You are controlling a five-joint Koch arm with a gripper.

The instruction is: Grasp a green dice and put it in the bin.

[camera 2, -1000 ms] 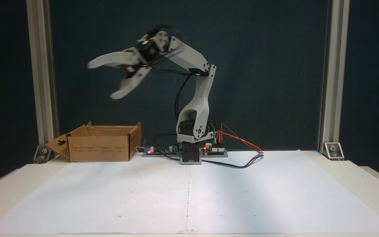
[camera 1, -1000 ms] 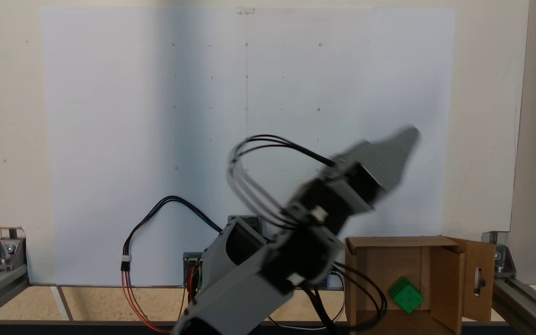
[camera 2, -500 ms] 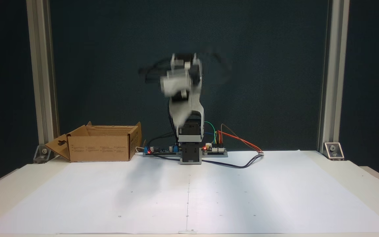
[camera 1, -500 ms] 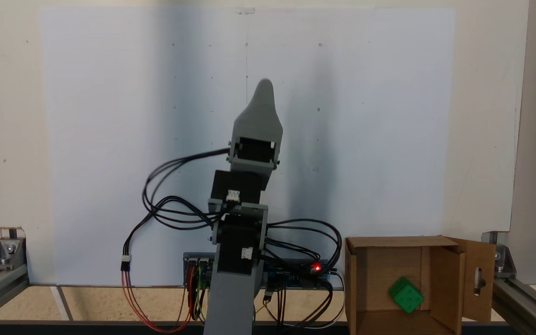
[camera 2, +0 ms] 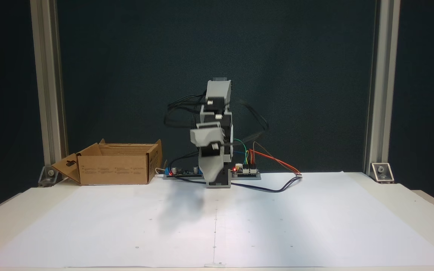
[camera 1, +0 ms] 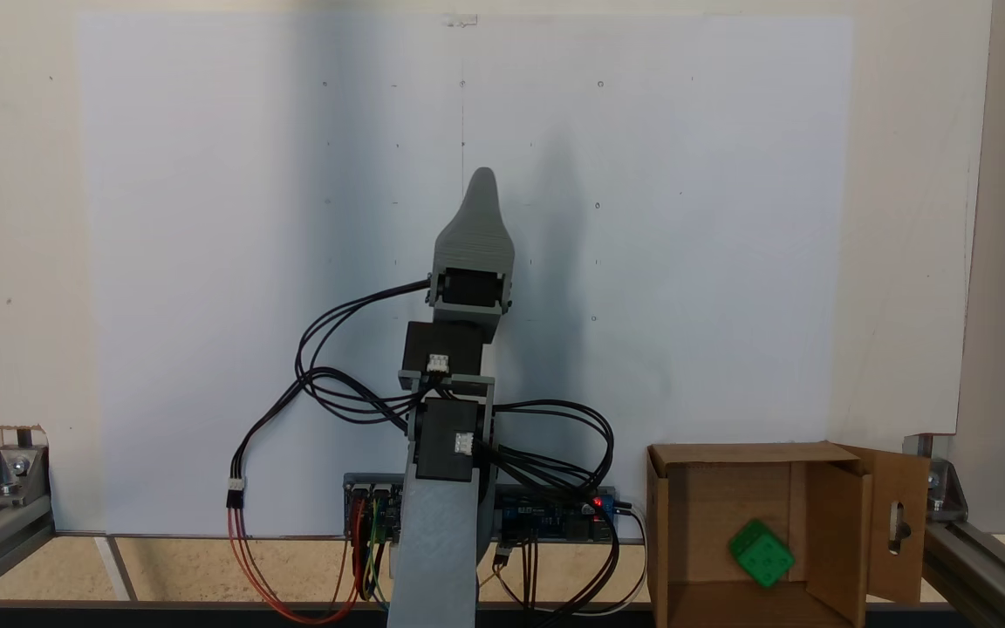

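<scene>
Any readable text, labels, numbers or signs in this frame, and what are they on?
No text can be read.
Bin: rows of small dark print on its front wall, too small and blurred to read.
Green dice: recessed pips on its faces, no digits; their count is unclear.
White paper sheet: small dots and tick marks, no words.

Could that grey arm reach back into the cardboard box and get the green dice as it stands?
Probably yes. The dice lies in the open-topped box beside the arm's base, flaps folded out, with nothing covering it. The gripper points at the middle of the paper, so the arm would have to swing over.
</scene>
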